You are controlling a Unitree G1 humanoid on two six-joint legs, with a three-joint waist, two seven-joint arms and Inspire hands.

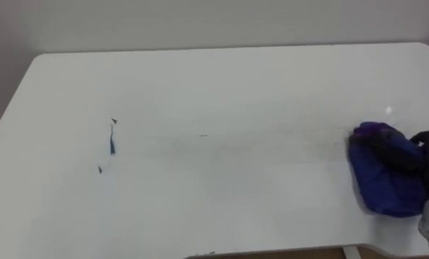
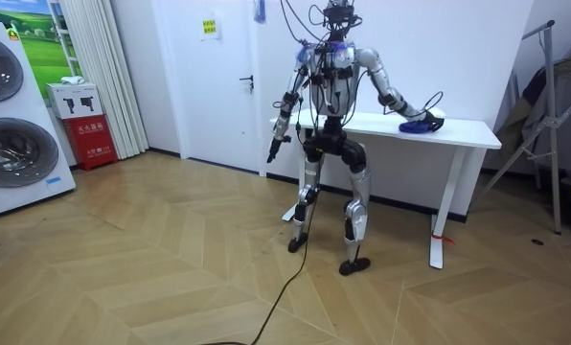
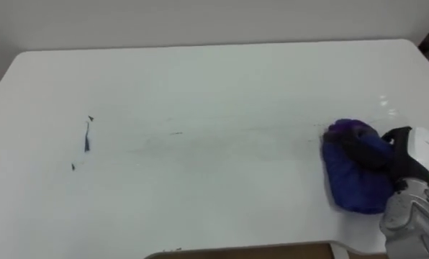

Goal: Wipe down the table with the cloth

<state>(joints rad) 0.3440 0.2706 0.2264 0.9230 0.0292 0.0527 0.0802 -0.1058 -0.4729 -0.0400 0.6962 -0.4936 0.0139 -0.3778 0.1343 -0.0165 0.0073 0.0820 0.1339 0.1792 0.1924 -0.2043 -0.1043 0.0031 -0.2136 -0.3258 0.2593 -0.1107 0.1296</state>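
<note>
Table [image 3: 222, 79]: dark ink marks [image 3: 87, 140] sit near its left end, and the blue cloth [image 3: 351, 180] lies bunched near the right edge, well apart from them. The right hand [image 3: 405, 162] rests on top of the cloth, probably about to open; whether it grips or only presses, cannot tell. The left hand [image 2: 273, 150] hangs at the robot's side, open, likely kept clear.

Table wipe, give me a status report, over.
Right hand on blue cloth, right end of table. Left hand hanging beside the body. Dark marks unwiped at left. Nothing in the way.
</note>
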